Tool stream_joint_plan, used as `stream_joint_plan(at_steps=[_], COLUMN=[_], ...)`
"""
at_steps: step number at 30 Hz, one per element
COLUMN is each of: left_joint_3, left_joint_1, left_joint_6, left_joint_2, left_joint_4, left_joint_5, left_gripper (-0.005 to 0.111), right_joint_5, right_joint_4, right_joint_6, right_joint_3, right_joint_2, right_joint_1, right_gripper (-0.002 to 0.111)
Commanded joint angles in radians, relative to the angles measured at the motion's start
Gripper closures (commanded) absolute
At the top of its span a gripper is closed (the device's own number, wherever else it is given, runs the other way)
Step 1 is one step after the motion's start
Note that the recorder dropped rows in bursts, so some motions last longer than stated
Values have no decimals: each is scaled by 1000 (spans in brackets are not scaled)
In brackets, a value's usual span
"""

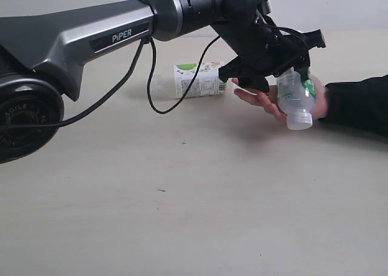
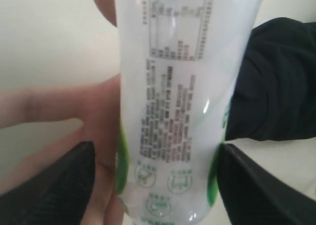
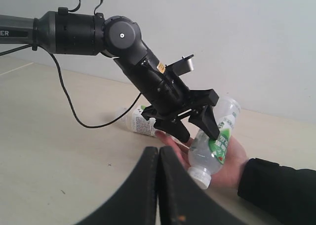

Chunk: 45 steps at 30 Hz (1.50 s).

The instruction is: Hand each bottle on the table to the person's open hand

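Observation:
A clear bottle (image 1: 297, 97) with a white-green label and white cap lies tilted, cap down, in the person's open hand (image 1: 267, 100) at the right of the table (image 1: 182, 197). My left gripper (image 1: 282, 82) straddles its upper body with the jaws open. In the left wrist view the bottle (image 2: 173, 111) sits between the fingers (image 2: 59, 185); skin shows in the gap on one side, while the other finger stands at the label's edge. A second bottle (image 1: 197, 80) with a white and green label lies on its side to the left of the hand. My right gripper (image 3: 159, 156) is shut and empty, well short of the hand.
The person's dark sleeve (image 1: 357, 103) comes in from the right edge. The left arm's black cable (image 1: 151, 94) hangs down in front of the lying bottle. A pale wall stands behind the table.

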Motion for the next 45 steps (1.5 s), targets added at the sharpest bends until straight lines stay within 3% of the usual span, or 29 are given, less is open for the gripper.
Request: stream_joint_plan(at_steps=[1,11,12,14,15,20,24,27,32,38,42,45], left_joint_3=[-8,-8,-8,-8,-8,-8,48,157,492,1103,1502,1723], left_joint_1=[10,33,35,42,42,37,10,-8,-40,-62,-114,-157], left_joint_6=[-4,51,73,139,197,302,336,354,411,434,448,449], left_joint_2=[-14,-164,-178,-213,-228,-265,-306,-376,-558,-861,-1080,-1218], left_joint_4=[10,23,25,27,42,80,93,108,127,91,91,115], left_joint_5=[15,45,59,113,164,320,309,203,-91,-699,-1147,-1330], left_gripper=[39,40,45,78,106,107,107,107,107,107,107,107], right_joint_5=[-13,-13,-13,-13,-13,-13,-13,-13,-13,-13,-13,-13], right_joint_4=[3,3,3,3,3,3,3,3,3,3,3,3], right_joint_6=[0,0,0,0,0,0,0,0,0,0,0,0], right_joint_3=[7,7,7,7,7,7,7,7,7,7,7,7], right_joint_2=[-3,-3,-3,-3,-3,-3,-3,-3,-3,-3,-3,-3], right_joint_1=[4,4,4,4,4,4,4,4,4,4,4,4], right_gripper=[108,108,108,108,108,108,108,108,108,108,108,108])
